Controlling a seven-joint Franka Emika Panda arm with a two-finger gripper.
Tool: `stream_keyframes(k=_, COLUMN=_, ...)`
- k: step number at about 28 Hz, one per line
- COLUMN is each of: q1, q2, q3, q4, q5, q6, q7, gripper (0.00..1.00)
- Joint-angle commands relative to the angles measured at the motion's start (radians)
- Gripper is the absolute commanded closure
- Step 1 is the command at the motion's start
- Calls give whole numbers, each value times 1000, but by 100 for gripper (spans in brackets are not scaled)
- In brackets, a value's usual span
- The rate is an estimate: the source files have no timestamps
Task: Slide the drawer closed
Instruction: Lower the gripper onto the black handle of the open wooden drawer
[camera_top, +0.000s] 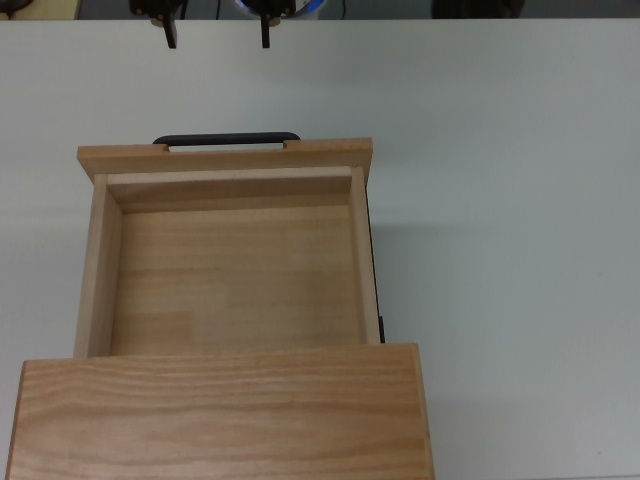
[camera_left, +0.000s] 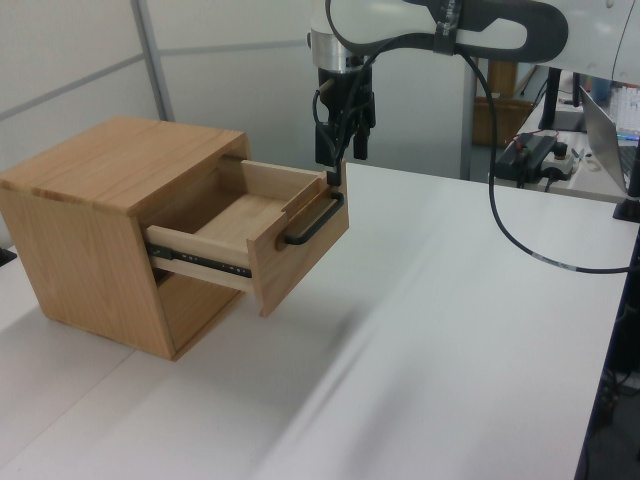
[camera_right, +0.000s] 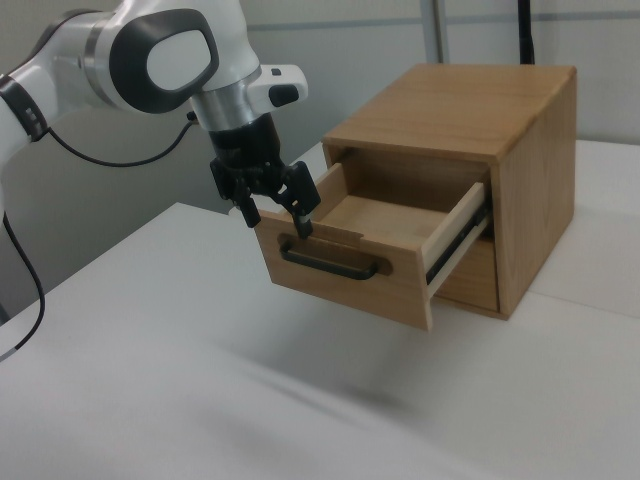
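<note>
A white robot arm (camera_right: 150, 60) reaches down toward a light wooden cabinet (camera_left: 90, 200) that stands on a plain white table (camera_left: 450, 330). The black two-finger gripper (camera_right: 275, 215) points downward with its fingers spread apart, holding nothing. In the top view both fingertips (camera_top: 170, 40) show as separate dark prongs at the upper edge.

Just below and behind the gripper is the drawer (camera_right: 350, 250), a light wooden tray pulled most of the way out of the cabinet. Its inside looks bare. A dark metal slide rail (camera_left: 200, 258) shows along its side.

The drawer's flat front panel (camera_top: 225, 155) faces the gripper. A thin black bar handle (camera_right: 330, 262) runs across that panel, just beneath the fingertips. In the right view one fingertip sits close to the panel's top edge; whether it touches cannot be told.

A black cable (camera_left: 520, 230) hangs from the arm.
</note>
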Motion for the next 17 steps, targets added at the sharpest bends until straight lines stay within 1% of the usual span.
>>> stream_keyframes(k=1, q1=0, q2=-17, q3=-4, q4=-16, q5=19, q6=17, q7=-55, gripper=7)
stream_keyframes(k=2, q1=0, q2=-17, q3=-4, q4=-16, q5=21, q6=16, q7=-55, gripper=13)
stream_keyframes(k=3, q1=0, q2=-17, q3=-5, q4=-16, q5=21, q6=16, q7=-55, gripper=22)
stream_keyframes(k=4, q1=0, q2=-17, q3=-7, q4=-16, q5=22, q6=16, q7=-58, gripper=34)
stream_keyframes(k=5, q1=0, q2=-17, q3=-7, q4=-16, q5=22, q6=16, q7=-58, gripper=46)
stream_keyframes(k=6, q1=-1, q2=-14, q3=-8, q4=-16, q5=24, q6=16, q7=-59, gripper=69)
stream_keyframes(k=8, q1=-1, q2=-9, q3=-10, q4=-16, q5=24, q6=16, q7=-59, gripper=94)
stream_keyframes(k=9, q1=-1, q2=-7, q3=-10, q4=-18, q5=24, q6=17, q7=-59, gripper=100)
stream_keyframes(k=17, q1=-23, q2=-6, q3=-10, q4=-33, q5=24, q6=14, q7=-76, gripper=100)
